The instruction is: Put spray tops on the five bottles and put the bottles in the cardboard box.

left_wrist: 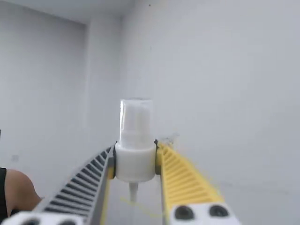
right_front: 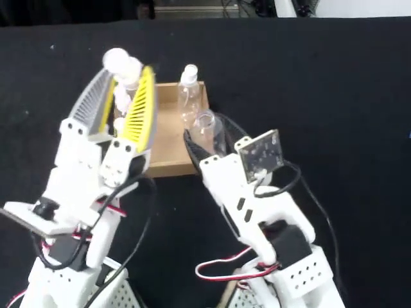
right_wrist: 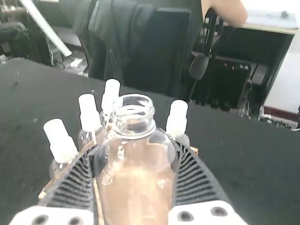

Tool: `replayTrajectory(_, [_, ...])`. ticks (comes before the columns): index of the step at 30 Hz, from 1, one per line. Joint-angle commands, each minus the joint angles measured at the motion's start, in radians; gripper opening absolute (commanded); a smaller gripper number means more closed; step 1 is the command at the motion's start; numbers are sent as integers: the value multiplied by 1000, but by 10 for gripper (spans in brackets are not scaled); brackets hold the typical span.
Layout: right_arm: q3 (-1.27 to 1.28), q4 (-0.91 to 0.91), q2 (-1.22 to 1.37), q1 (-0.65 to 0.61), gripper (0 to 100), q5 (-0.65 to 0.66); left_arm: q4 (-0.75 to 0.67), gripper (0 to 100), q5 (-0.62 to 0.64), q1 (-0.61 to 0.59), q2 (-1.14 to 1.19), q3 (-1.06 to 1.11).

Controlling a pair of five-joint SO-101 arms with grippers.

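Clamping spray top [left_wrist: 135,140], left fingers [left_wrist: 183,178]; right fingers [right_wrist: 192,173] round uncapped bottle [right_wrist: 133,159].

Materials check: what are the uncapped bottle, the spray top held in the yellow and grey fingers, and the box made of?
The uncapped bottle looks like clear glossy plastic, possibly glass: you can see through it and it glints. The spray top seems to be opaque white plastic with a smooth finish, under a translucent cap. The box is plain brown cardboard with a dull tan surface.

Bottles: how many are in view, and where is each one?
5. One uncapped bottle is held in the right gripper. Four capped bottles stand in the cardboard box. None seems hidden.
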Motion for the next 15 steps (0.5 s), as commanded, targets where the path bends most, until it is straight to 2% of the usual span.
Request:
replayTrajectory(1, [12, -43, -24, -12, 11, 0, 17, 30, 3, 45, 37, -61])
replayTrajectory(5, [76, -132, -24, -12, 11, 0, -57, 30, 32, 51, 49, -44])
replayTrajectory(9, [139, -227, -24, -12, 11, 0, -158, 30, 189, 71, 49, -1])
replayTrajectory(15, [153, -244, -24, -12, 11, 0, -158, 30, 209, 110, 69, -2])
